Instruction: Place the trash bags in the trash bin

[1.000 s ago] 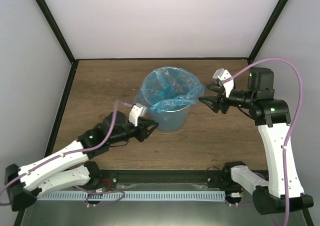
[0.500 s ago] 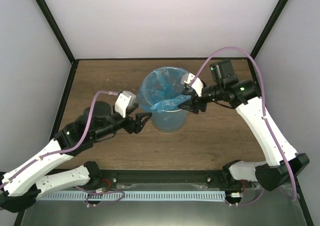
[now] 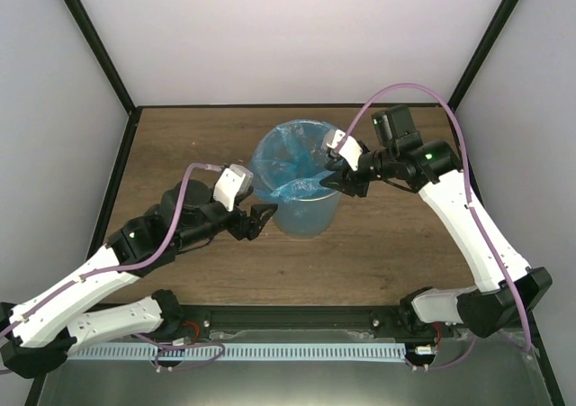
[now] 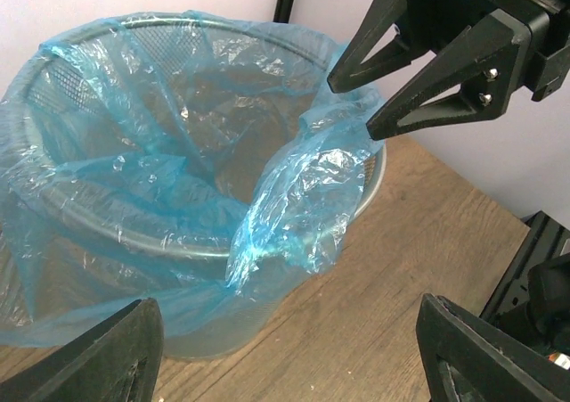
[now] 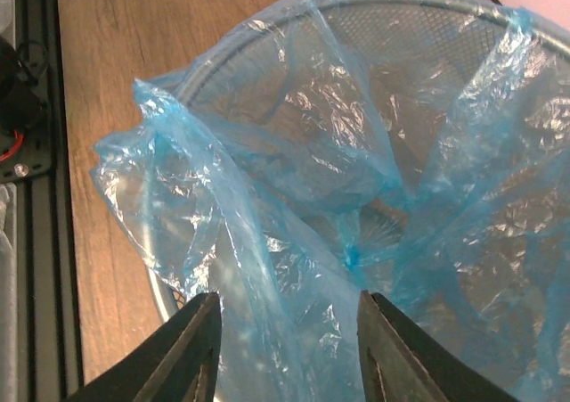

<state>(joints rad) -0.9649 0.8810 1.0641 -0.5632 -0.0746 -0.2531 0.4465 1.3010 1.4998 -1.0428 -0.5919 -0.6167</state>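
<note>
The trash bin [image 3: 312, 219] stands mid-table, and the light-blue trash bag [image 3: 292, 158] lines it, with a flap hanging over the near right rim [image 4: 298, 210]. Just left of the bin, high over the wood, my left gripper [image 3: 262, 219] is open and holds nothing; its fingers [image 4: 98, 353] frame the bin wall. My right gripper [image 3: 335, 183] hovers at the right rim [image 4: 350, 110]. Its jaws are open on either side of the loose bag film [image 5: 267, 242], not pinching it. The bin's rim [image 5: 419, 5] and bottom show through the film.
The wooden table [image 3: 180, 145] is boxed in by white walls and black frame posts [image 3: 94, 46]. An aluminium rail [image 3: 270, 350] with the arm bases runs along the near edge. Purple cables loop over both arms.
My left gripper has opened wider and drawn back a little to the left. My right arm swung left to the rim, and its jaws have narrowed.
</note>
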